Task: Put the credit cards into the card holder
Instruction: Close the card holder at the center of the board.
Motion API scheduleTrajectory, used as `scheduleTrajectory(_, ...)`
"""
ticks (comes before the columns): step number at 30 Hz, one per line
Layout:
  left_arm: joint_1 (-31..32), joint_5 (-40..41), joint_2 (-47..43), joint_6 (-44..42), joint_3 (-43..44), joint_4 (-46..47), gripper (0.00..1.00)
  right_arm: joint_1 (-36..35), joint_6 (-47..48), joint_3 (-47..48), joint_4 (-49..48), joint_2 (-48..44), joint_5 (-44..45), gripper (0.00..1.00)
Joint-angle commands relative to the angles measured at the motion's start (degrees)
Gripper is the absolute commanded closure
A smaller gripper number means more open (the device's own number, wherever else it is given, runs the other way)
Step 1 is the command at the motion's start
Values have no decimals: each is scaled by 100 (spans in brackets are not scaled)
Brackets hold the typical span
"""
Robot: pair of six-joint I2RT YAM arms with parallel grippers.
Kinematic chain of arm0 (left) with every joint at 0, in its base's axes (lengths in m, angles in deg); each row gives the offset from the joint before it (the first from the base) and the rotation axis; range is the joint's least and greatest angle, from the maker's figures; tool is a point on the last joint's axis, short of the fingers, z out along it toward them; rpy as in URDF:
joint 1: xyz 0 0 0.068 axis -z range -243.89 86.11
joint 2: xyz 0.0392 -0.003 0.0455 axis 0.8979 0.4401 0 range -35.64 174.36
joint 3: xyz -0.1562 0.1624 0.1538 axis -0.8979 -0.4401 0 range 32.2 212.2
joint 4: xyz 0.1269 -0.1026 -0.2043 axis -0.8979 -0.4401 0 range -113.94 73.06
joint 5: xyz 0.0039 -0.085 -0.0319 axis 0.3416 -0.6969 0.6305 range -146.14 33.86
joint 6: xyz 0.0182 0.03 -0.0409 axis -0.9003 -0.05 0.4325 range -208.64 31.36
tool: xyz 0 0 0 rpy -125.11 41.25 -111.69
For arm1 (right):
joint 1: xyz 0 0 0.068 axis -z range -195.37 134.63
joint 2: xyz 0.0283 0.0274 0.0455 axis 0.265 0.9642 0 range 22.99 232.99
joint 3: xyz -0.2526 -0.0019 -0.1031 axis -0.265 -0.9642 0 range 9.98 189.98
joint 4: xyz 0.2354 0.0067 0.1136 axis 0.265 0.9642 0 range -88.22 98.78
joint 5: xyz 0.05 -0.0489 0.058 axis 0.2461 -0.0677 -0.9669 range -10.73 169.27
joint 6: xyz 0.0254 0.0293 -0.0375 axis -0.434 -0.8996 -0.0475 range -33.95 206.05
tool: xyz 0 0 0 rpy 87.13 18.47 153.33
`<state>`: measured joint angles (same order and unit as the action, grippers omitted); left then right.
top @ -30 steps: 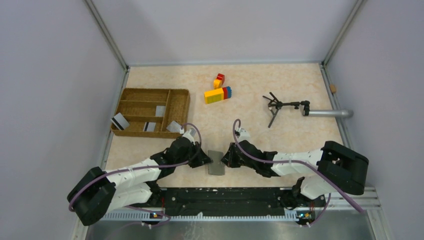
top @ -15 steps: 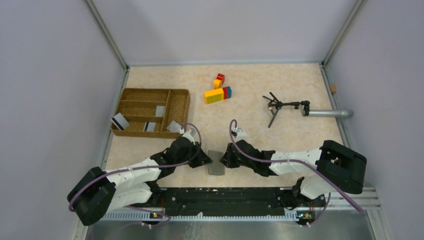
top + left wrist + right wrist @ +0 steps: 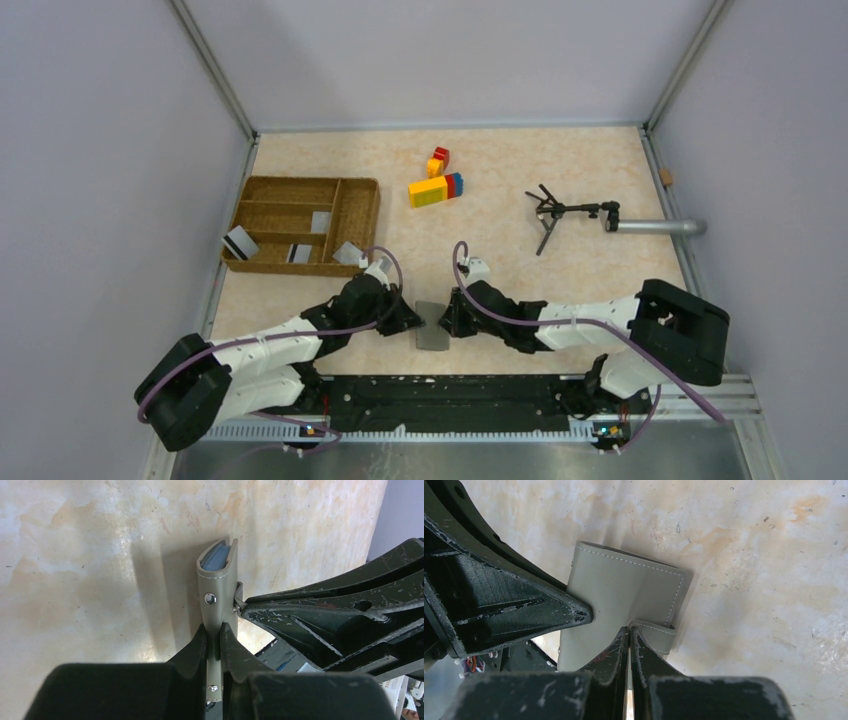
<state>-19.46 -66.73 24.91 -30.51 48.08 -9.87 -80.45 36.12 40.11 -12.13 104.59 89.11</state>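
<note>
Your left gripper (image 3: 214,630) is clamped on the flat grey fold-over card holder (image 3: 624,590), which lies between both grippers at the table's (image 3: 560,170) near edge. Your right gripper (image 3: 629,630) is fully closed at the holder's strap tab (image 3: 653,634); grip there is unconfirmed. The thin silver-grey credit cards (image 3: 320,221) sit in the brown wicker tray (image 3: 262,185) toward the left edge, nearer your left gripper.

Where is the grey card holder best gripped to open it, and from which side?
Probably the small strap tab sticking out of the card holder's edge on the right arm's side: its one thin loose part. It lies flat, so come low from the right. The right gripper is shut on it; the left gripper pinches the opposite edge.
</note>
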Motion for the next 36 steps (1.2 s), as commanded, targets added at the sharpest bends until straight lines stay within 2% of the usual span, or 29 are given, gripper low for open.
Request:
scheduleTrajectory(1, 40, 102, 45, -135, 100, -83, 100, -112, 105, 265, -208, 172, -155, 100)
scheduleTrajectory(15, 40, 145, 13, -144, 127, -135, 100, -245, -101, 331, 93, 373, -149, 100)
scheduleTrajectory(23, 40, 195, -30, -113, 126, -200, 100, -440, -601, 145, 395, 280, 282, 100)
scheduleTrajectory(36, 40, 257, -46, -38, 100, -215, 100, -612, -1765, -833, -335, 213, 821, 100)
